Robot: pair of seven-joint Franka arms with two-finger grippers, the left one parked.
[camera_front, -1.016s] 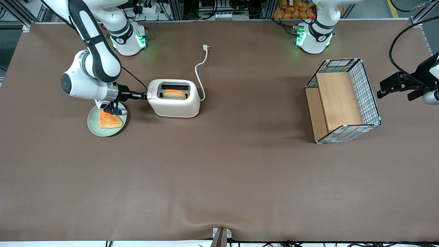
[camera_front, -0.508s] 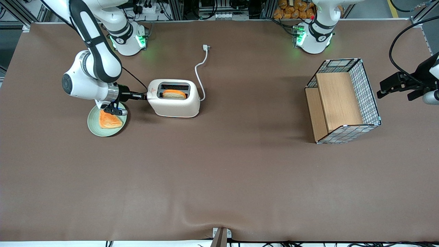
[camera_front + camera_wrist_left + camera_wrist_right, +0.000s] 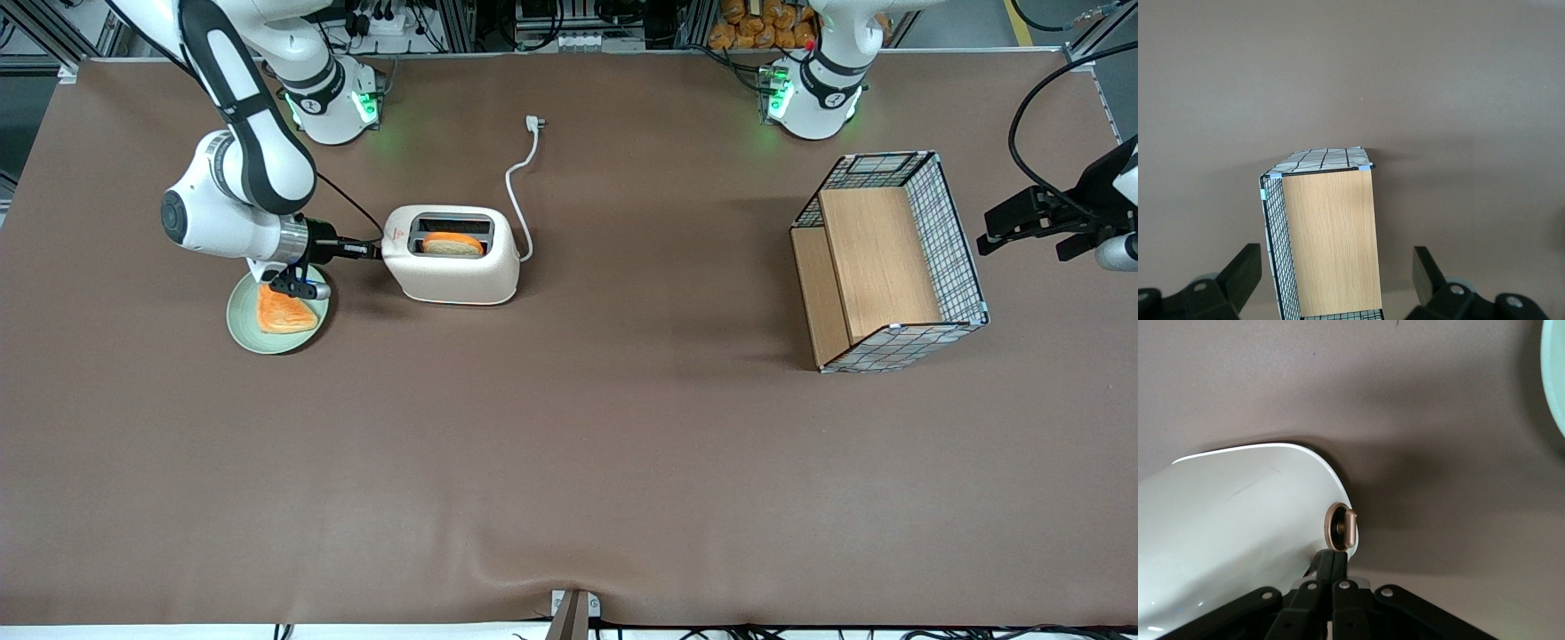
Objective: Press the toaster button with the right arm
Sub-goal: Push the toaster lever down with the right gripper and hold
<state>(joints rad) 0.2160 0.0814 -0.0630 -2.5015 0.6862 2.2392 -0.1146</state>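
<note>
The cream-white toaster (image 3: 453,271) stands on the brown table with a slice of bread (image 3: 452,244) in its top slot. My right arm's gripper (image 3: 372,252) points steeply down at the toaster's narrow end, fingers shut together with nothing between them. In the right wrist view the gripper (image 3: 1333,556) has its tips against the curved end of the toaster (image 3: 1238,520), touching the edge of the toaster button (image 3: 1342,526), a small round knob with a tab. From the front, the fingers hide the button.
A green plate (image 3: 238,327) with a toasted slice (image 3: 284,311) lies under my wrist, nearer the front camera than the gripper; its rim (image 3: 1555,373) shows at the wrist. The white cord (image 3: 516,187) trails from the toaster. A wire-and-wood basket (image 3: 947,240) (image 3: 1275,240) lies toward the parked arm's end.
My gripper has hardly moved, and neither has the toaster.
</note>
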